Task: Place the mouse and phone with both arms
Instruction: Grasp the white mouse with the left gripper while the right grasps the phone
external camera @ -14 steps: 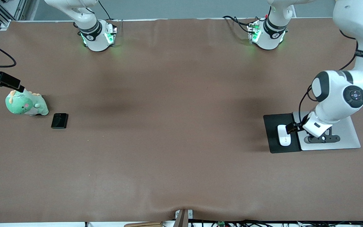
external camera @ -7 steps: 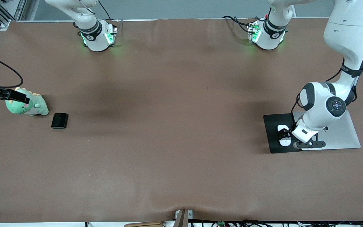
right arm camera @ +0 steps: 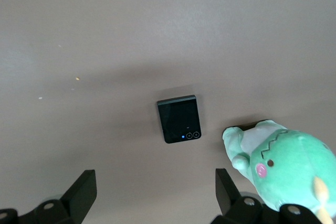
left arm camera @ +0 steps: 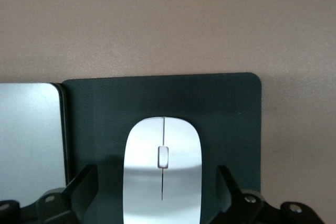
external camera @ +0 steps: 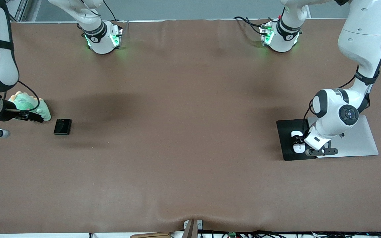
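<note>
Reach-to-grasp step: left gripper [left arm camera: 163,192] low over mouse [left arm camera: 163,169], fingers [left arm camera: 84,184] spread astride it, empty; right gripper [right arm camera: 152,195] above phone [right arm camera: 179,118], fingers open, nothing held; next, lower and close

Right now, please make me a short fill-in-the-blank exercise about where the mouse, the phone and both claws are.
1. The mouse lies on the black ____.
2. The phone lies on the table beside a green ____ toy.
3. The left claw is open with one finger on each side of the ____.
4. The right claw is ____, not yet at the phone.

Missing words: mouse pad; plush; mouse; open
</note>
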`<state>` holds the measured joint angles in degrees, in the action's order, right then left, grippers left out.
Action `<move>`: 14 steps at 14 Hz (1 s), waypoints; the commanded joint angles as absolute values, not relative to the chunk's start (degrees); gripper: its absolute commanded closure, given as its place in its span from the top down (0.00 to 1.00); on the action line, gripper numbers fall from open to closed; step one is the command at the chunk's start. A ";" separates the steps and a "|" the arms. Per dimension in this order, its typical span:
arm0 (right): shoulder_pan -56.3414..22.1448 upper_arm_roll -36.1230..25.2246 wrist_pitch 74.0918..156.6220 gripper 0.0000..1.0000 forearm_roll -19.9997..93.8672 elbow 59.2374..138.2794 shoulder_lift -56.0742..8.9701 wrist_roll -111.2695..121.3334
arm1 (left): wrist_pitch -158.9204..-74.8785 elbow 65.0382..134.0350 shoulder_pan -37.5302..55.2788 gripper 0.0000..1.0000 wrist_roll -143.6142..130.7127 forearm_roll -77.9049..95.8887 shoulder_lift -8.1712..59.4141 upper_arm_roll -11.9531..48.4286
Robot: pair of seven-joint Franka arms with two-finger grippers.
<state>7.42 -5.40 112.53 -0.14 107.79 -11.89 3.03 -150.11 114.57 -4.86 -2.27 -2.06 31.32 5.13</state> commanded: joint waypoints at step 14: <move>9.84 -4.75 127.53 1.00 -1.14 108.98 -29.53 9.75 | -150.12 114.43 -4.57 0.61 -1.76 -2.81 32.17 5.27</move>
<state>8.92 -5.46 126.94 -0.16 109.30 -28.57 8.66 -150.09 114.62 -4.54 -2.23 -2.09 32.07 5.21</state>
